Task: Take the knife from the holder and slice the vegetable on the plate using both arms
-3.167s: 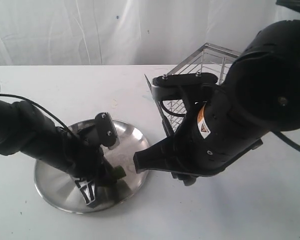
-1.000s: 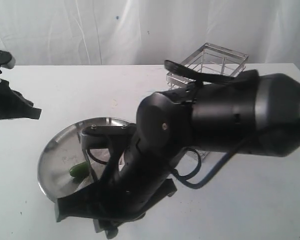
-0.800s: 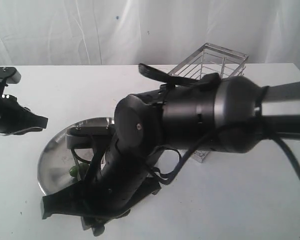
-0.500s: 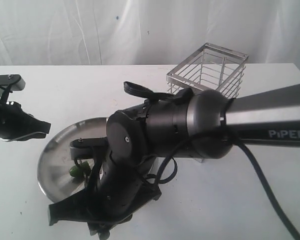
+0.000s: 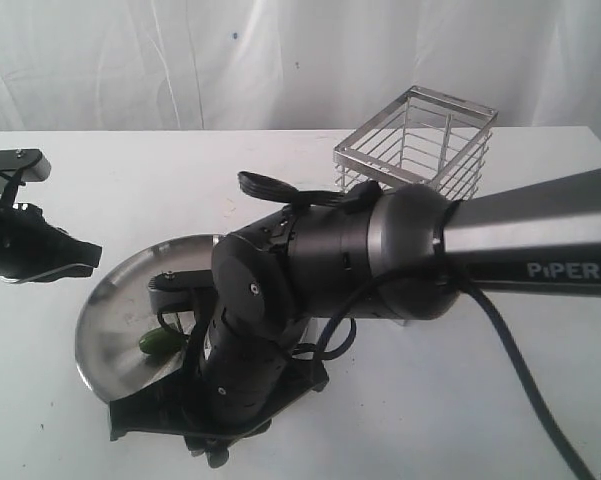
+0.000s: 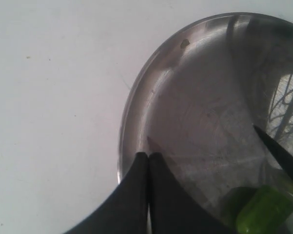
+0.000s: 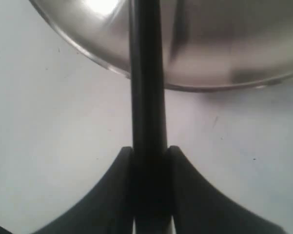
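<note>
1. The right gripper [image 7: 148,161] was clamped on the knife [image 7: 147,87], whose black blade reached over the near rim of the plate [image 5: 110,320].
2. The left gripper [image 6: 148,161] hung left of the plate, fingers pressed together and empty.
3. The cucumber piece [image 5: 158,341] lay loose on the plate, unheld.
4. Risk: with nothing steadying it, the cucumber piece could probably roll or skid under the blade.
5. The wire holder [image 5: 420,135] stood far right, clear of the cut; the bulky right arm [image 5: 360,260] hid much of the plate.
</note>
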Controlling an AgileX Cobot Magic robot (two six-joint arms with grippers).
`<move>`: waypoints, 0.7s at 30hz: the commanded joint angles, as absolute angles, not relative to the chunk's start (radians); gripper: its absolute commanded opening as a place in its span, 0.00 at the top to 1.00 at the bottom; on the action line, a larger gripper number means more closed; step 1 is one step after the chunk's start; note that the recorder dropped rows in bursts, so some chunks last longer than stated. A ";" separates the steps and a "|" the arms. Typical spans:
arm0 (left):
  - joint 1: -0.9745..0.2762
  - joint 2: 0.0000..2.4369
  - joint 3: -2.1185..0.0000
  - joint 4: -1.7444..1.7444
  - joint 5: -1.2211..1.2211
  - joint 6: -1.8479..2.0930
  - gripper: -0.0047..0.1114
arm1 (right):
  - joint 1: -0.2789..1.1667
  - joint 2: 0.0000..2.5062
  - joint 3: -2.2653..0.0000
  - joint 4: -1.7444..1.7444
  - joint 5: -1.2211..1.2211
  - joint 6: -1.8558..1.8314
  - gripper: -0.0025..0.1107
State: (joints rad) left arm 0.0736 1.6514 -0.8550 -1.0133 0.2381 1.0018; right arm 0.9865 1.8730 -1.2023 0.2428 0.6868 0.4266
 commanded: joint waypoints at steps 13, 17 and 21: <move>0.079 1.649 -0.849 -1.039 0.256 0.994 0.96 | 0.988 1.902 -1.208 0.310 0.616 0.422 0.98; 0.079 1.649 -0.849 -1.039 0.256 0.994 0.96 | 0.988 1.915 -1.208 0.319 0.616 0.419 0.98; 0.079 1.649 -0.849 -1.039 0.256 0.994 0.96 | 0.988 1.917 -1.208 0.321 0.616 0.416 0.98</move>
State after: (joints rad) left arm 0.0736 1.6514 -0.8550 -1.0217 0.2381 1.0018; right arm 0.9865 1.9201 -1.2040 0.3154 0.6253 0.4248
